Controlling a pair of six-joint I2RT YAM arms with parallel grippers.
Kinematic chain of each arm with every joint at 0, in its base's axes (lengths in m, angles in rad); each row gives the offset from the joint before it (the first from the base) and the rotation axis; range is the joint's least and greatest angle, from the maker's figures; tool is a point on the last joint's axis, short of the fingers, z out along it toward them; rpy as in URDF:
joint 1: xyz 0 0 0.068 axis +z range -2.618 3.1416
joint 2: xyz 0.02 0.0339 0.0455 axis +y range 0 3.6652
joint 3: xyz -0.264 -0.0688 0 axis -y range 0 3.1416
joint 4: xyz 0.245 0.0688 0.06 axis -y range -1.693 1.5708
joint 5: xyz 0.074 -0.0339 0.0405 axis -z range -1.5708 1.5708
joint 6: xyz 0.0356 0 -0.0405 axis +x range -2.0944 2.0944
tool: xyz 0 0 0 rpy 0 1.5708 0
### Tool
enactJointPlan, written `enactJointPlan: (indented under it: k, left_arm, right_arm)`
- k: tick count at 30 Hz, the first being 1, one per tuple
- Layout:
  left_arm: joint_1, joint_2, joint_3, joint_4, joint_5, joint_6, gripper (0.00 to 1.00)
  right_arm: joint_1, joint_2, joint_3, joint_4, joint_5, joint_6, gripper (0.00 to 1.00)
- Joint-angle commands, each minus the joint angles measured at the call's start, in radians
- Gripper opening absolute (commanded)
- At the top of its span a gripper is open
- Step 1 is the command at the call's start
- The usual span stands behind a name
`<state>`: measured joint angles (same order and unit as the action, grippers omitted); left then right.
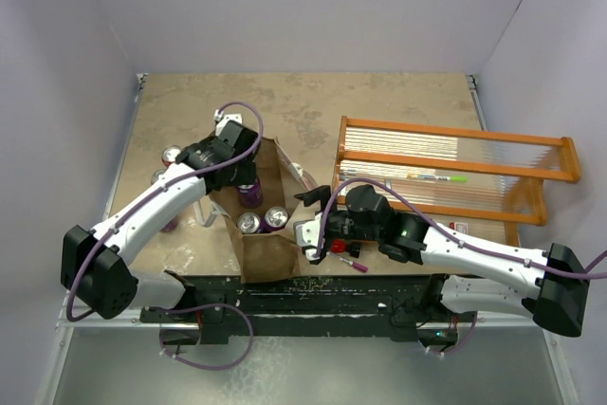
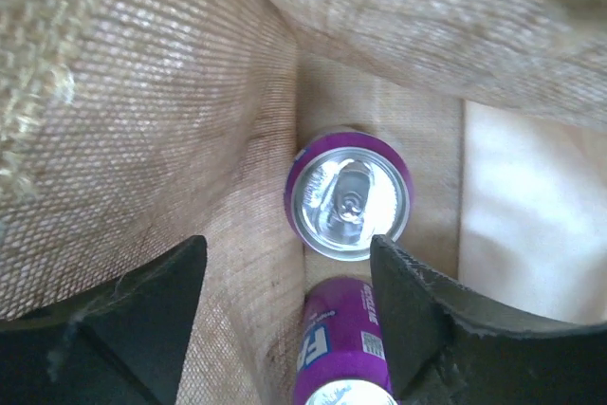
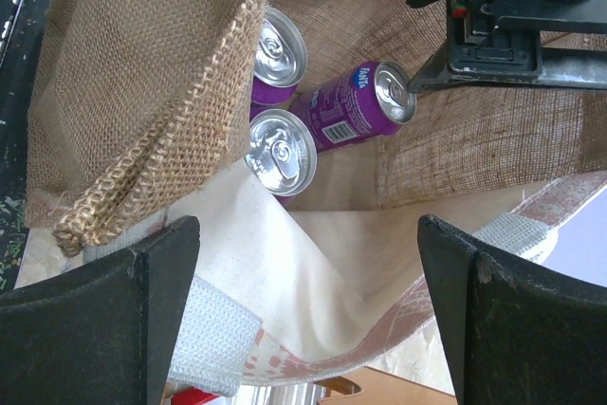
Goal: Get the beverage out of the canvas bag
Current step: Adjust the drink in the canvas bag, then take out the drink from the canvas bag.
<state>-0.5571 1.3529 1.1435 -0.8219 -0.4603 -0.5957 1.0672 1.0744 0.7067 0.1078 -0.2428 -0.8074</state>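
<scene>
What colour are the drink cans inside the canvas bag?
Purple drink cans, silver tops; right wrist view shows best.

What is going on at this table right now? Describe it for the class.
The left gripper is open inside the canvas bag, poised by a purple can lying on its side, with upright cans beyond it. The right gripper, also open, sits at the bag's mouth, where three purple cans are visible inside. Neither gripper has hold of a can yet. A few other cans stand on the table to the left of the bag.
</scene>
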Motion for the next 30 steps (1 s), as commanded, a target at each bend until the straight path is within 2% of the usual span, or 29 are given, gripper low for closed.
enactJointPlan:
  k: [1,4,8,16,26,30]
  left_arm:
    - [0.009,-0.055,0.024,0.059,0.134,0.068,0.78]
    - [0.008,-0.055,-0.001,0.124,0.211,0.096,0.86]
    - [0.008,-0.013,0.001,0.111,0.188,0.068,0.93]
    - [0.008,0.085,-0.015,0.064,0.141,-0.019,0.98]
    - [0.007,0.151,-0.055,0.073,0.196,-0.055,0.92]
    - [0.006,0.119,-0.122,0.096,0.2,-0.069,0.94]
  right_arm:
    - [0.004,0.016,0.01,-0.028,-0.031,-0.004,0.99]
    - [0.002,0.017,0.008,-0.026,-0.03,-0.004,0.99]
    - [0.0,0.016,0.008,-0.024,-0.032,-0.004,0.99]
    - [-0.003,0.018,0.012,-0.026,-0.027,-0.009,0.99]
    - [-0.003,0.031,0.041,-0.025,-0.013,-0.01,0.99]
    - [-0.003,0.029,0.045,-0.028,-0.009,-0.009,0.99]
